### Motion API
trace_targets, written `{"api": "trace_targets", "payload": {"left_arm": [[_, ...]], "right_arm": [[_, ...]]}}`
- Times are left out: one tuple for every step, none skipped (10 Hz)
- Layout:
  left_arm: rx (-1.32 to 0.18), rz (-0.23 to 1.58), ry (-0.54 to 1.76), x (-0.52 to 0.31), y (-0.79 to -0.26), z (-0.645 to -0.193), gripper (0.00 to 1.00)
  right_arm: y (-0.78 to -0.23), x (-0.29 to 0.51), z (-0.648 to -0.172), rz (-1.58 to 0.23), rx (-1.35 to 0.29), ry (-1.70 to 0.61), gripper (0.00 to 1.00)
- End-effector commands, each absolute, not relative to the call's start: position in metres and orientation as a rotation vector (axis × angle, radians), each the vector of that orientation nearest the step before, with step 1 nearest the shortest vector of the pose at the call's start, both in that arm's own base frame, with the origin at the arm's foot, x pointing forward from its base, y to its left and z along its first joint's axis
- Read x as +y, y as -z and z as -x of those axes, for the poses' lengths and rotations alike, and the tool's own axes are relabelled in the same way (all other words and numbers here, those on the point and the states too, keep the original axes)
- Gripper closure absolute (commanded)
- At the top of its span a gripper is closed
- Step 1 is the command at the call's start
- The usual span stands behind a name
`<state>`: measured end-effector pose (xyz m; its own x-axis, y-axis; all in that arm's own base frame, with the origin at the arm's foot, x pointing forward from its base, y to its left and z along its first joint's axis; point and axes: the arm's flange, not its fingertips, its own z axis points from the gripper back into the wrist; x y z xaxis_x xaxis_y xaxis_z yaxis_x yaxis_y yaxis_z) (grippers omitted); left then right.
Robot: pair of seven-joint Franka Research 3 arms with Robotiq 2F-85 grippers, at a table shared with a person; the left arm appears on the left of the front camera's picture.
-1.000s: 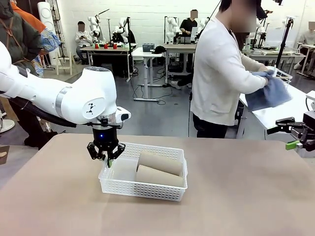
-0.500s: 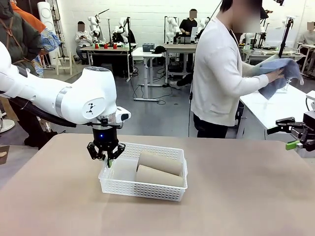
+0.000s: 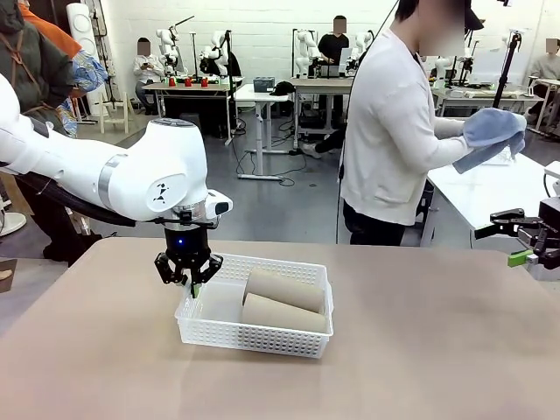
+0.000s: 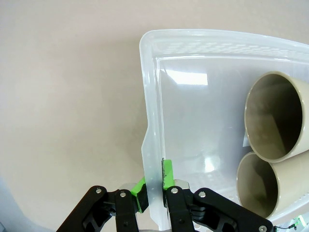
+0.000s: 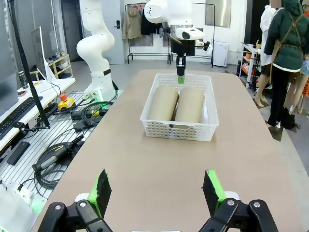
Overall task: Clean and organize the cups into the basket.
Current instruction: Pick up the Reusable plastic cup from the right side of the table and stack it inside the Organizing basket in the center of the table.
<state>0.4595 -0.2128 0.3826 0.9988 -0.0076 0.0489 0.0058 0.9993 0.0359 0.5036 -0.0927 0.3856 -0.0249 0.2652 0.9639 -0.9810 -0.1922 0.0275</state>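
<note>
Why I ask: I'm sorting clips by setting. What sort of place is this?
Likely a robotics lab or workshop: a white robot arm reaches over the table, cables and a red stop button lie beside it, and people sit at desks behind.

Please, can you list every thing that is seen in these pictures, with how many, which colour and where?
cups: two, tan-brown, lying side by side inside the basket
basket: one, white, on the table, toward the robot's left
table: one, tan, between robot and person
cloth: one, blue, held up by the person at the far right
person: one, white top, standing at the far side
left claw: black, green pads, shut on the basket's end wall
right claw: black, green pads, open, holding nothing, at the table's right edge
</note>
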Motion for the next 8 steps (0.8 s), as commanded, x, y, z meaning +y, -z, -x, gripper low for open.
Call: {"api": "trace_targets", "payload": {"left_arm": [[-0.056,-0.034,0.006,-0.2138,-0.3828,-0.4603,1.0],[-0.056,-0.034,0.006,-0.2138,-0.3828,-0.4603,1.0],[-0.056,-0.034,0.006,-0.2138,-0.3828,-0.4603,1.0],[-0.056,-0.034,0.006,-0.2138,-0.3828,-0.4603,1.0],[-0.056,-0.034,0.006,-0.2138,-0.3828,-0.4603,1.0],[-0.056,-0.034,0.006,-0.2138,-0.3828,-0.4603,1.0],[-0.056,-0.034,0.006,-0.2138,-0.3828,-0.4603,1.0],[-0.056,-0.034,0.006,-0.2138,-0.3828,-0.4603,1.0]], "right_arm": [[-0.3851,-0.0929,-0.5032,-1.143,-0.904,-1.465,0.0],[-0.3851,-0.0929,-0.5032,-1.143,-0.904,-1.465,0.0],[-0.3851,-0.0929,-0.5032,-1.143,-0.904,-1.465,0.0],[-0.3851,-0.0929,-0.5032,-1.143,-0.904,-1.465,0.0],[-0.3851,-0.0929,-0.5032,-1.143,-0.904,-1.465,0.0],[-0.3851,-0.0929,-0.5032,-1.143,-0.904,-1.465,0.0],[-0.3851,-0.0929,-0.5032,-1.143,-0.904,-1.465,0.0],[-0.3851,-0.0929,-0.5032,-1.143,-0.904,-1.465,0.0]]}}
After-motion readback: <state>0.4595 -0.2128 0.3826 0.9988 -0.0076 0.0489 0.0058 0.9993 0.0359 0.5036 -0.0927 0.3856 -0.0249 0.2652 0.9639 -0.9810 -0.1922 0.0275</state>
